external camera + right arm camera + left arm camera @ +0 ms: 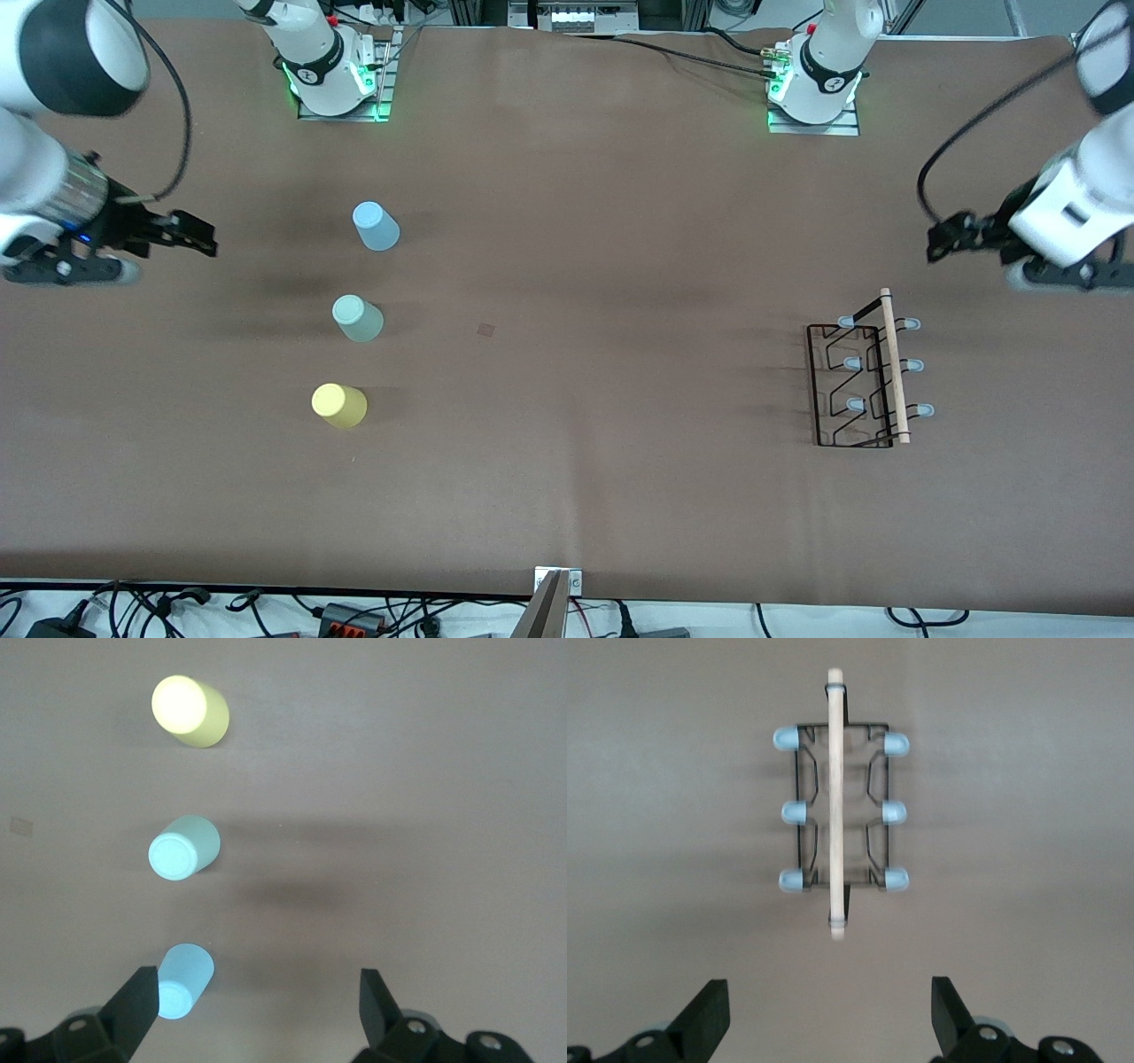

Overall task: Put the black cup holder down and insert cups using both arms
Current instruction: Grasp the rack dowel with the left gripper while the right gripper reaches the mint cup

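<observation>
The black cup holder stands on the brown table toward the left arm's end, with its wooden rod on top. It also shows in the left wrist view. My left gripper is open and empty over bare table beside the holder, and its own view shows this too. Three cups stand in a row toward the right arm's end: light blue, mint green, yellow. My right gripper is open and empty over bare table beside them. Its view shows the blue, mint and yellow cups.
The two arm bases stand along the table's edge farthest from the front camera. A small dark mark lies mid-table. A metal bracket and cables sit at the edge nearest the front camera.
</observation>
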Robot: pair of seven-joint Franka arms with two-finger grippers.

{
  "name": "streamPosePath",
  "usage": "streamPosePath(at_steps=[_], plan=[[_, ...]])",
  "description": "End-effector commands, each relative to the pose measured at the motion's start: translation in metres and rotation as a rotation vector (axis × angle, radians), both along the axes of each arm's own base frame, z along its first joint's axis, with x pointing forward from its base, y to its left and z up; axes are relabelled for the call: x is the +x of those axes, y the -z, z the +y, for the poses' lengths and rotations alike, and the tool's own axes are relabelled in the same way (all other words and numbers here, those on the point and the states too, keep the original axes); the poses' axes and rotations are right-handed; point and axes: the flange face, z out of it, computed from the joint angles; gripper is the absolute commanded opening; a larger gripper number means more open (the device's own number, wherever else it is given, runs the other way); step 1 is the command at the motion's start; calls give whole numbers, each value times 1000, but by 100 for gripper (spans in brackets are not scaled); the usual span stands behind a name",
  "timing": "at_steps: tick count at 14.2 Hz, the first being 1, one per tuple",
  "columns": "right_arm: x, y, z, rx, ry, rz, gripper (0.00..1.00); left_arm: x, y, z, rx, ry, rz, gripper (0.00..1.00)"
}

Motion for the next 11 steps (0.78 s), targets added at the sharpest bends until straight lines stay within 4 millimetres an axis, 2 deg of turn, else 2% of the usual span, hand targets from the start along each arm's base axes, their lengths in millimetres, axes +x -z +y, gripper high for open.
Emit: streamPosePath(at_steps=[1, 3, 6, 8, 11], plan=[[19, 39, 30, 1, 11, 34, 100, 3, 74, 1, -20, -13, -47, 100], [26, 69, 53, -5, 19, 52, 100, 14, 104, 3, -30, -25, -29, 98], [25, 106, 90, -22, 27, 87, 100, 28, 137, 5, -38, -29, -39, 89], [27, 128, 92, -28, 43, 116, 100, 30, 149, 5, -41, -29, -33, 78], [31, 168, 93, 35, 93, 169, 100, 33, 164, 4, -49, -34, -28, 70]])
